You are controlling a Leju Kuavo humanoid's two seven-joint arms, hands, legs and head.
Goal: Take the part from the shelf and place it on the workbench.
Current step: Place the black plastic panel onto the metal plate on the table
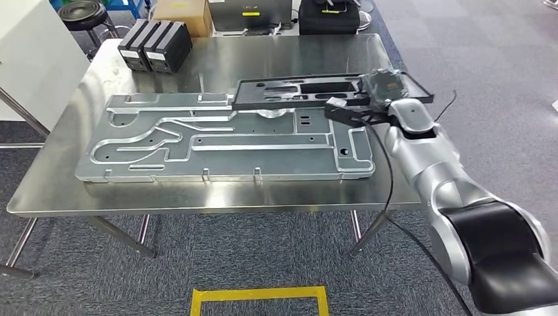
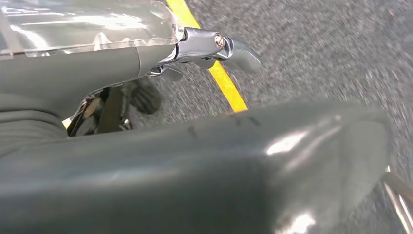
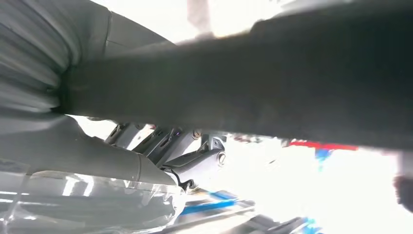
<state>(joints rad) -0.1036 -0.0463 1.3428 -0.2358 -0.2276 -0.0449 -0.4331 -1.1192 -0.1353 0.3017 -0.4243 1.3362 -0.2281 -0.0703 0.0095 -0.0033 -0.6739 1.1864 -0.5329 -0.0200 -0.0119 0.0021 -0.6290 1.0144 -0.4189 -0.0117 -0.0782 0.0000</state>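
- No brand, label or writing is readable anywhere from here.
- The right hand [image 1: 360,105] reaches over the right part of the workbench [image 1: 217,197] and holds the black part [image 1: 309,91] by its right end.
- In the right wrist view the part [image 3: 272,78] runs as a dark bar across the hand [image 3: 58,146], with the fingers [image 3: 195,158] curled beneath it; how tightly they close I cannot tell.
- The part is a long, flat black frame with cut-outs, lying across the far right edge of the grey plate [image 1: 224,141]; whether it rests on the plate or sits just above it I cannot tell.
- The plate is large, machined with grooves, and covers most of the bench.
- Two black boxes [image 1: 154,45] stand side by side at the far left of the bench.
- The left hand [image 2: 146,161] hangs over grey carpet [image 2: 316,48] and a yellow line [image 2: 226,83]; its fingers [image 2: 221,46] show nothing in them, how far apart I cannot tell.
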